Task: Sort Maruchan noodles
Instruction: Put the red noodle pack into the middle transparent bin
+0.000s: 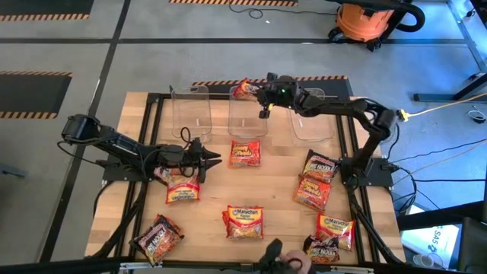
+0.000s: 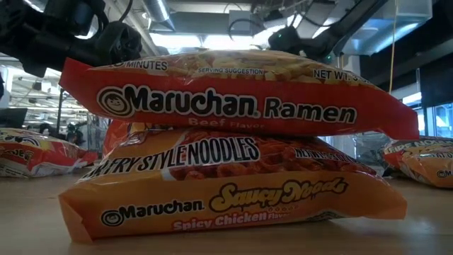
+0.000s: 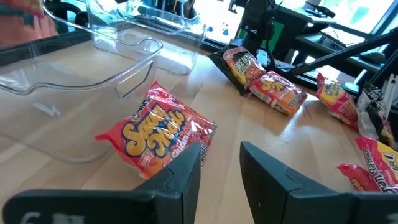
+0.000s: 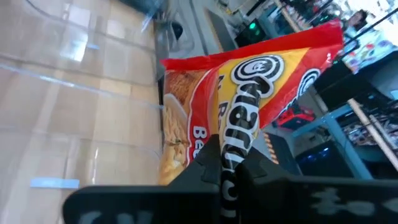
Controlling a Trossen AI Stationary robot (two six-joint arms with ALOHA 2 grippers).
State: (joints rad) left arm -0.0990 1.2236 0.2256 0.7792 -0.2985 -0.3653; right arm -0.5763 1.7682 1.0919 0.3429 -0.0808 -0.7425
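Observation:
My right gripper (image 1: 264, 96) is over the far end of the middle clear bin (image 1: 247, 122), shut on a red and yellow Maruchan packet (image 1: 244, 89). In the right wrist view that packet (image 4: 249, 81) stands on edge above the bin's wall. My left gripper (image 1: 204, 158) is open at the table's middle left and points toward an orange Saucy Noodles packet (image 1: 244, 153), which lies flat just ahead of the open fingers (image 3: 186, 174). Another packet (image 1: 183, 187) lies flat on the near side of that gripper. My right gripper pinches the red and yellow packet between its two fingers (image 4: 208, 163) at one edge (image 4: 239, 134). It comes at the packet roughly level from the table's right. The packet is lifted clear and sticks out past the fingertips, over the bin.
Clear bins stand left (image 1: 190, 110) and right (image 1: 312, 118) of the middle one. Several packets lie scattered: right (image 1: 318, 165), (image 1: 312, 192), near right (image 1: 335, 228), near left (image 1: 158, 237). A stack of two (image 2: 233, 152) is at near centre (image 1: 243, 221).

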